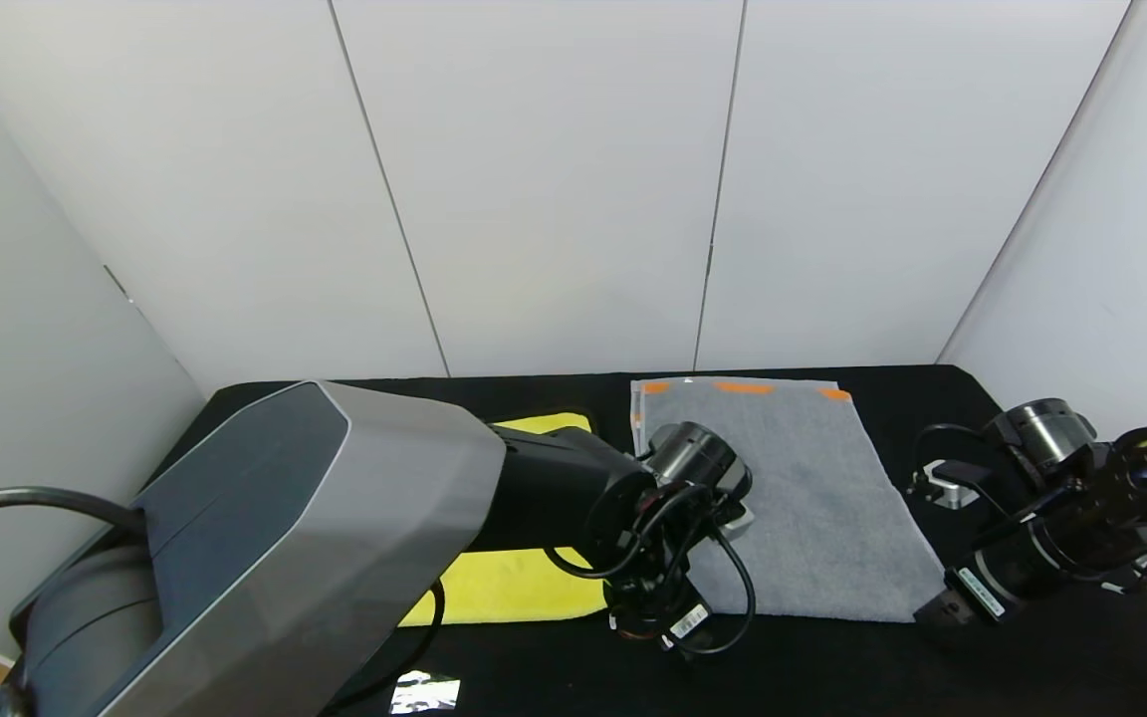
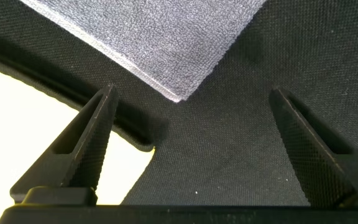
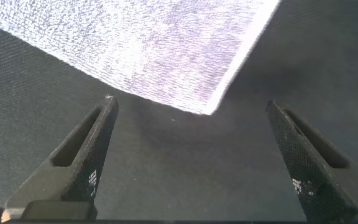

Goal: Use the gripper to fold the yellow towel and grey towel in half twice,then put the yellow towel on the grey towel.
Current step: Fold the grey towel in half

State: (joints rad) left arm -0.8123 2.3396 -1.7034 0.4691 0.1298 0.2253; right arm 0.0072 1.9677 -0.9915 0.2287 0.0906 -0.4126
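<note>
Head view is showing the grey towel lying flat on the black worktop, right of centre, with its orange blocks along the far edge. Just left of it the yellow towel is lying flat too, but the bulky left arm is reaching across in front of the camera and covering most of it; only a far strip and a near patch are showing. A narrow strip of worktop is separating the two towels. White wall panels are enclosing the worktop on three sides, and a small shiny scrap is lying on the near edge.

The left gripper is hovering over the near end of the gap between the towels. In the left wrist view its fingers are standing wide apart with nothing between them: the near left corner of the grey towel is lying just beyond the tips, and a black-trimmed corner of the yellow towel is lying beside one finger.

The right gripper is hovering at the near right corner of the grey towel. In the right wrist view its fingers are spread wide and gripping nothing, with that corner just beyond the tips and bare worktop between them.
</note>
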